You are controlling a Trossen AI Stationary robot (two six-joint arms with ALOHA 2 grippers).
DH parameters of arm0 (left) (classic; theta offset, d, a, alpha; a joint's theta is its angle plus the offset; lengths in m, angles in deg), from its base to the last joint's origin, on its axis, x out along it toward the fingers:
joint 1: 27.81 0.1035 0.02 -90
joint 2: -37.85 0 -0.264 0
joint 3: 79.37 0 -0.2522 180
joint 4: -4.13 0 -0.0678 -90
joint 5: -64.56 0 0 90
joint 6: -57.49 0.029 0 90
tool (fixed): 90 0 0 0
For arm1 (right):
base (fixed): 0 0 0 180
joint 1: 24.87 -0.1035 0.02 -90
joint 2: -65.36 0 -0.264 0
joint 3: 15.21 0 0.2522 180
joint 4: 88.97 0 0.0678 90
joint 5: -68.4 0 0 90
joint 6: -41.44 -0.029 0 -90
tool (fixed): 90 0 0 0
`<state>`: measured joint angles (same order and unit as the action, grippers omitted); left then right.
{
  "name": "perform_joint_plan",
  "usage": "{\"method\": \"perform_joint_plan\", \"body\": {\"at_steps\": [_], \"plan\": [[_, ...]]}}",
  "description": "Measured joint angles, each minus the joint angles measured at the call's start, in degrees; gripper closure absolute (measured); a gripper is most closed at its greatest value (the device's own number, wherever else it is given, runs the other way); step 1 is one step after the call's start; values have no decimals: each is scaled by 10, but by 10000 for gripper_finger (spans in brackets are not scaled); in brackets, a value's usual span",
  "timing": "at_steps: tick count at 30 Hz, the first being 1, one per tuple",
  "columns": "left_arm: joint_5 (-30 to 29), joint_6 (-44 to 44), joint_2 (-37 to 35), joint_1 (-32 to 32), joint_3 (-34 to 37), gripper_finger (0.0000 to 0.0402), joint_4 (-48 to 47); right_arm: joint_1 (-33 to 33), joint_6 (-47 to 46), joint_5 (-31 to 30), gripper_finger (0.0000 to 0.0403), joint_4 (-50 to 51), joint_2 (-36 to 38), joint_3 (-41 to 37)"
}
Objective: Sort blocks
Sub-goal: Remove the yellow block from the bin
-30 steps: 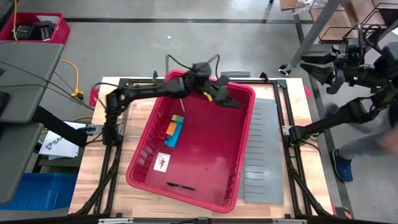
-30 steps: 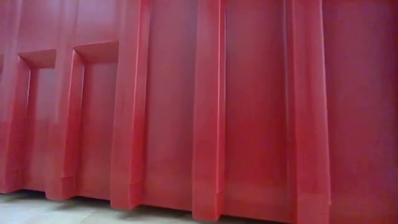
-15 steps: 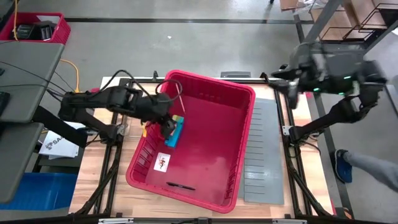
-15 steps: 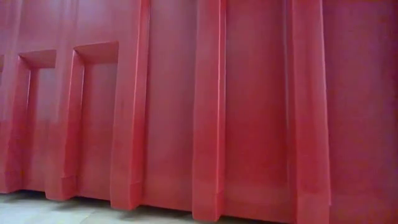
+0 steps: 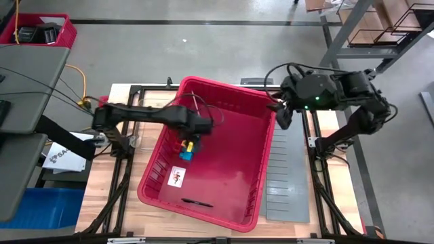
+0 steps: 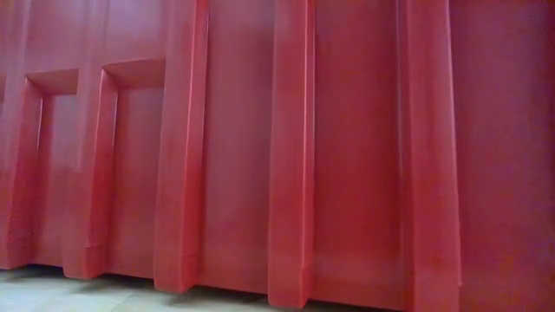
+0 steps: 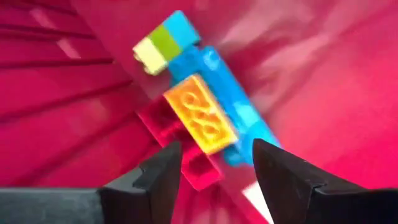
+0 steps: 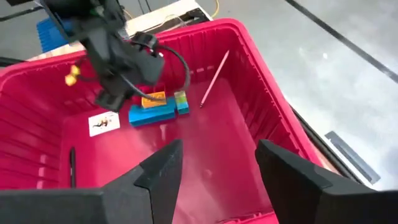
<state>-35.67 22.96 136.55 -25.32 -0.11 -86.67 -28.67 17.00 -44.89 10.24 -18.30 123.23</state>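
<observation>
Blocks [image 7: 205, 118] — orange, red, blue, green and yellow, clustered together — lie on the red bin's [image 5: 234, 203] floor near its left wall. Left gripper [image 7: 214, 165] hovers just above them, fingers parted, holding nothing. Right gripper [image 8: 214, 168] hangs over the bin's right rim — open, empty.
</observation>
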Motion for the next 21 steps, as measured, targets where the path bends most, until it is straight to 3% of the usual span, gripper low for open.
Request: {"method": "perform_joint_plan", "body": {"at_steps": [4,9,12,17,21], "plan": [[-23,55,56,3,-1,250,14,0,-11,7,206,-1,-15,0],[-58,102,102,1,0,384,-7,0,-12,13,243,-4,-26,0],[-99,112,106,2,-1,396,-19,0,-19,13,286,-4,-26,0],[-108,117,99,2,16,401,-31,0,-25,44,385,-4,-24,0],[-96,114,102,1,70,401,4,0,-32,59,391,-4,-24,1]]}}
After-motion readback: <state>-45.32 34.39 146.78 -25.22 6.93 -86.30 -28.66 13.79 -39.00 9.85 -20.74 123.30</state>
